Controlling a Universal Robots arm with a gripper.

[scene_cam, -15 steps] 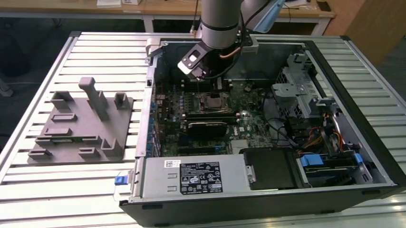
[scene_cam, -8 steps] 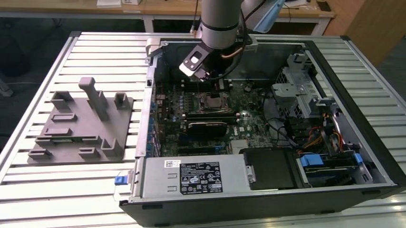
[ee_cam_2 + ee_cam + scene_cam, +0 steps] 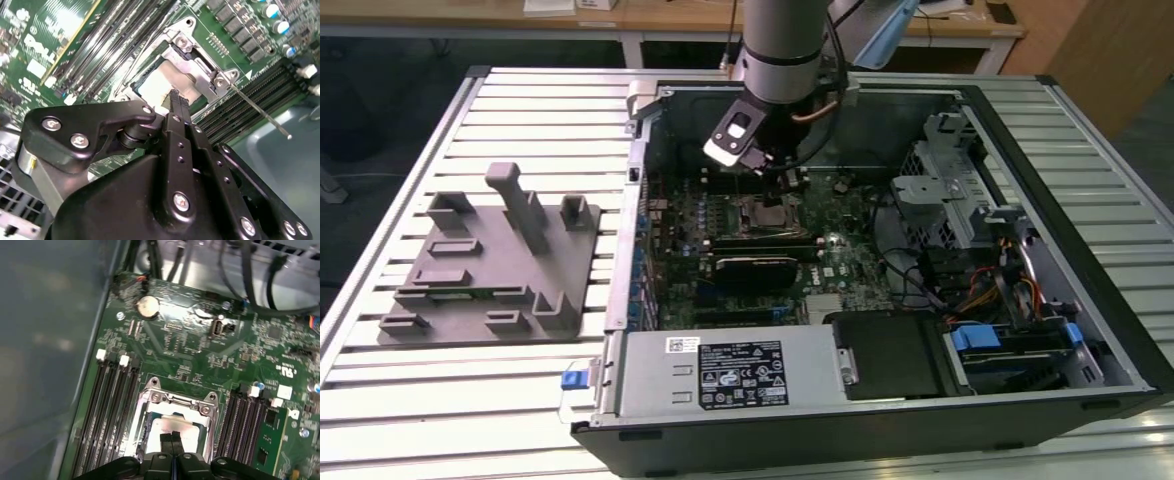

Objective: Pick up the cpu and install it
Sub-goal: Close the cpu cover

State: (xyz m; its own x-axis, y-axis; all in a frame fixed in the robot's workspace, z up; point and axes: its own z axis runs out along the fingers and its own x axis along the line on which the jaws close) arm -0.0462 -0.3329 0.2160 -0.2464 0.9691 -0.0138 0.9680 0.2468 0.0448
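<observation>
The cpu is a pale silvery square lying flat inside the metal-framed socket on the green motherboard; the second wrist view shows the cpu the same way. My gripper hangs just above it with its two black fingers pressed together, nothing between them. In the second wrist view the gripper has its tips over the chip's edge. A thin metal socket lever sticks out beside the socket. In the exterior view the gripper hovers inside the open computer case, above the socket.
Memory slots flank the socket on both sides. A memory module sits nearer the power supply. Drive cages and cables fill the case at the exterior view's right. A grey fixture stands on the slatted table outside the case.
</observation>
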